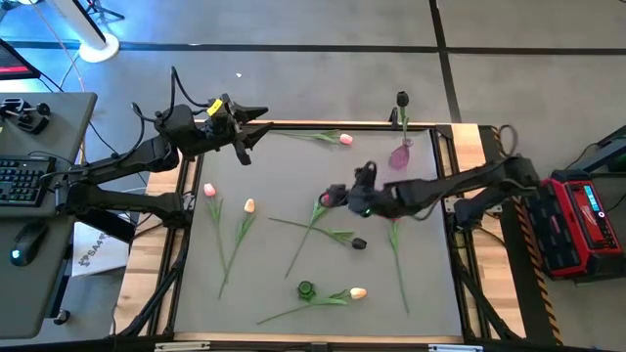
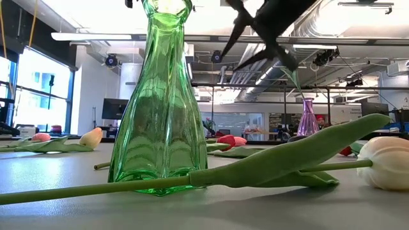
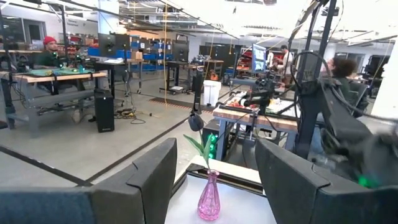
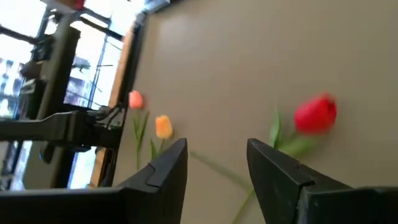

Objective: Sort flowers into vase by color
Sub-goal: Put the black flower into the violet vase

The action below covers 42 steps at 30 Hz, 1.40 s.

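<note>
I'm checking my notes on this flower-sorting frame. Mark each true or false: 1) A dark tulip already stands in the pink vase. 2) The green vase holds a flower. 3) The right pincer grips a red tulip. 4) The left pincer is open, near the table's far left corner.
1) True: a dark tulip stands in the pink vase.
2) False: the green vase is empty.
3) False: the right pincer is open above the red tulip, not gripping it.
4) True: the left pincer is open there.
</note>
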{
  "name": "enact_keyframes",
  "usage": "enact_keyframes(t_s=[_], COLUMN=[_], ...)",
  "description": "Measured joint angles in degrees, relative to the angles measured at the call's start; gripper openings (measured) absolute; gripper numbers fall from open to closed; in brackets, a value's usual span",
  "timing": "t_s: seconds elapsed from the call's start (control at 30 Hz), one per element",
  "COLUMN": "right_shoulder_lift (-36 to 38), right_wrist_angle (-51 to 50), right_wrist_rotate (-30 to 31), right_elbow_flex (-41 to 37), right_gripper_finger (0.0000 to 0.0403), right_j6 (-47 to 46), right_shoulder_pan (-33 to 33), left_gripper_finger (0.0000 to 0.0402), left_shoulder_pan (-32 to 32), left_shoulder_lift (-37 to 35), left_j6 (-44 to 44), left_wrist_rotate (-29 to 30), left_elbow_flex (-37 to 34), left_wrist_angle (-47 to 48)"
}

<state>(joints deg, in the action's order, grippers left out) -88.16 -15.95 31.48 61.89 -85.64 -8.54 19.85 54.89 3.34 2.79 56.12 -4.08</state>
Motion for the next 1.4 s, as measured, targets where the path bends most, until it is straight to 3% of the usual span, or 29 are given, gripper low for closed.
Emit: enact_keyframes(t_s=[0.3, 0.6, 0.77, 1.07, 1.4], right_shoulder_lift=[-8.5, -9.1, -9.0, -9.3, -15.4], right_wrist_angle=[2.3, 0.8, 1.2, -9.2, -11.6], right_wrist_rotate=[-5.1, -11.4, -15.4, -22.4, -24.9], right_elbow_flex=[0.0, 0.0, 0.0, 0.0, 0.0], right_gripper_finger=[0.0153, 0.0153, 0.0153, 0.0153, 0.0153], right_j6=[-27.6, -47.5, -49.2, -51.5, -50.3], right_shoulder_pan=[-4.8, -6.6, -5.3, -3.4, -3.9], left_gripper_finger=[0.0206, 0.0206, 0.0206, 0.0206, 0.0206], left_shoulder_pan=[0.0, 0.0, 0.0, 0.0, 0.0], left_shoulder_lift=[0.0, 0.0, 0.0, 0.0, 0.0], left_j6=[0.0, 0.0, 0.0, 0.0, 0.0], left_wrist_rotate=[0.0, 0.0, 0.0, 0.0, 0.0], left_elbow_flex=[0.0, 0.0, 0.0, 0.0, 0.0], left_wrist_angle=[0.0, 0.0, 0.0, 0.0, 0.0])
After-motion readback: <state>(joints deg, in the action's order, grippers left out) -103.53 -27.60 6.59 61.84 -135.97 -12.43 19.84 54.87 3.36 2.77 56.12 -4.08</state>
